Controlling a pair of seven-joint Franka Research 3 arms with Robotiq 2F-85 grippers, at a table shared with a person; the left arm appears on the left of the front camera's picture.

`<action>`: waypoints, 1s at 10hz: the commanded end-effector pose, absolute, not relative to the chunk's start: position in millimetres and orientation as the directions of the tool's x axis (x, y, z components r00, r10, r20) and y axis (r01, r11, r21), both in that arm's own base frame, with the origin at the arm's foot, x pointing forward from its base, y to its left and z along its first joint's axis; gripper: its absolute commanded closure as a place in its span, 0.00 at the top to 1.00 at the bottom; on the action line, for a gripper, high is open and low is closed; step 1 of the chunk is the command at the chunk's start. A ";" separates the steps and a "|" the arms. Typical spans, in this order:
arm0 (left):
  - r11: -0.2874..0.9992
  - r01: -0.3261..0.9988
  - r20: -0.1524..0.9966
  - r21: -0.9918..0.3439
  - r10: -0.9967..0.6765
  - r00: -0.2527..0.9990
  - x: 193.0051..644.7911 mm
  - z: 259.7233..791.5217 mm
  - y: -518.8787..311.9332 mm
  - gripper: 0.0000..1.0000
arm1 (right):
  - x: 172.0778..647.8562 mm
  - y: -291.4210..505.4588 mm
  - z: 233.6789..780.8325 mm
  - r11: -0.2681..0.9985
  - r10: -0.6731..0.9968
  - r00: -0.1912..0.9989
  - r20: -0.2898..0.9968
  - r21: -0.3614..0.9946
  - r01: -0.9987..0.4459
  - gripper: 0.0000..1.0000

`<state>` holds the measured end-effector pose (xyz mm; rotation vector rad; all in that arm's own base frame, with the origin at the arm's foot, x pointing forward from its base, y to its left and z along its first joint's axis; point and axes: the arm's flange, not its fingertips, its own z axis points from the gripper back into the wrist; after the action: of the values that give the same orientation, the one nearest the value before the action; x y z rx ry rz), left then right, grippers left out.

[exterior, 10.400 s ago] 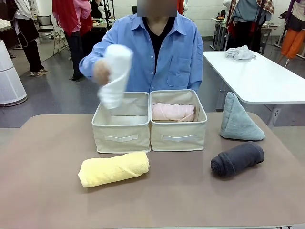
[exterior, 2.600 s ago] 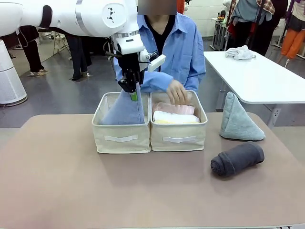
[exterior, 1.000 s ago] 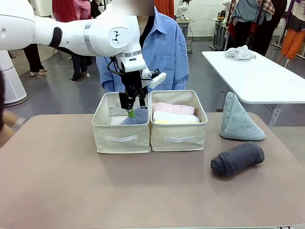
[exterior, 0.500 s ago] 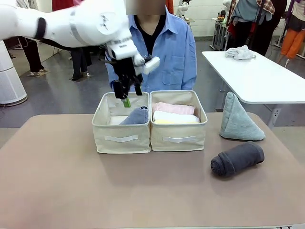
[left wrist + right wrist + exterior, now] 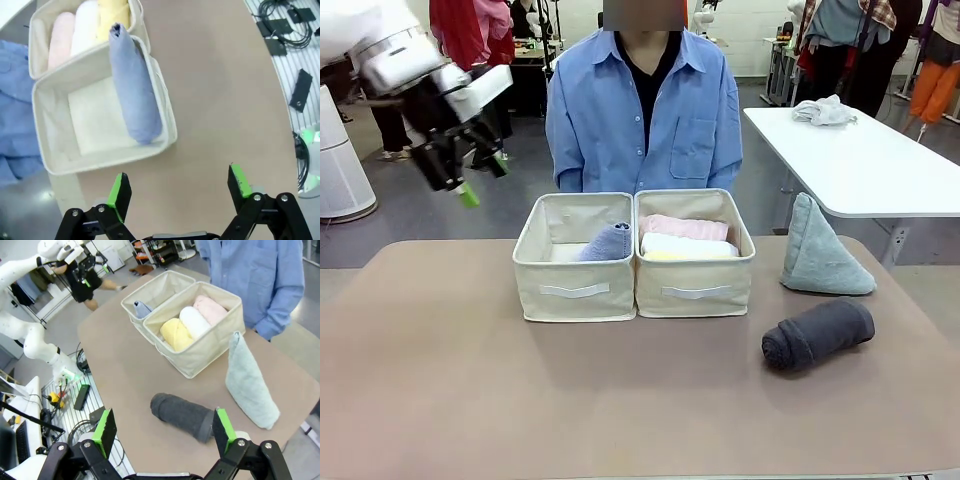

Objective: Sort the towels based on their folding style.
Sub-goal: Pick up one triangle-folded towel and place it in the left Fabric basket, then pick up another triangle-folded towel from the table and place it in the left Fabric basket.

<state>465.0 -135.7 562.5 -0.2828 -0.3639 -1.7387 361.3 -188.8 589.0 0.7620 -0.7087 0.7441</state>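
**A:** ok, where's everything sitting, front to back?

**B:** Closest in, the right gripper (image 5: 164,420) hangs over the brown table (image 5: 470,400). Its jaws are spread wide with nothing in them. Just past it the dark grey terry roll (image 5: 818,334) lies on its side on the right half of the table. Behind that, the pale teal cone-shaped towel (image 5: 820,250) stands upright, apart from the roll.

**A:** and the bins? any label on them?

**B:** They're touching side by side mid-table, each with a pale strip handle on the front. I can't read any print on those, too small. The left cream fabric bin (image 5: 574,270) holds the periwinkle-blue cone fold (image 5: 134,90). It lies along the near wall with one end propped on the rim next to the other bin. The right cream fabric bin (image 5: 695,270) is packed tight: yellow roll (image 5: 176,333) nearest, white roll (image 5: 194,321) in the middle, pink roll (image 5: 210,309) at the back.

**A:** left arm?

**B:** The left gripper (image 5: 483,180) is up in the air, well left of the bins, with its fingers wide apart and empty. Beyond the bins a person in a blue shirt (image 5: 640,110) stands at the far edge. Off to the right there's a white table (image 5: 860,160) with a whitish cloth heap (image 5: 823,110) on it.
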 end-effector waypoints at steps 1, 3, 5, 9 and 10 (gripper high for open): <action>-0.118 0.990 0.417 0.083 -0.898 -0.142 464.4 544.0 -134.8 1.00 | 361.3 -188.0 588.9 0.496 0.314 0.529 0.789 0.338 -0.799 1.00; -0.176 0.981 0.383 0.087 -0.903 -0.196 465.0 562.5 -135.7 1.00 | 361.3 -188.0 588.9 0.496 0.314 0.529 0.789 0.338 -0.799 1.00; -0.176 0.981 0.383 0.087 -0.903 -0.196 465.0 562.5 -135.7 1.00 | 361.3 -188.0 588.9 0.496 0.314 0.529 0.789 0.338 -0.799 1.00; -0.125 0.988 0.626 0.093 -0.764 -0.155 466.0 577.9 -83.8 1.00 | 361.3 -188.0 588.9 0.496 0.314 0.529 0.789 0.338 -0.799 1.00; -0.073 0.994 0.790 0.078 -0.603 -0.107 463.9 586.9 -24.7 1.00 | 361.3 -188.0 588.9 0.496 0.314 0.529 0.789 0.338 -0.799 1.00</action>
<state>465.0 -85.1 576.7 -0.4814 -0.5752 -1.6473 361.2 -189.1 588.9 0.7617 -0.7088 0.7431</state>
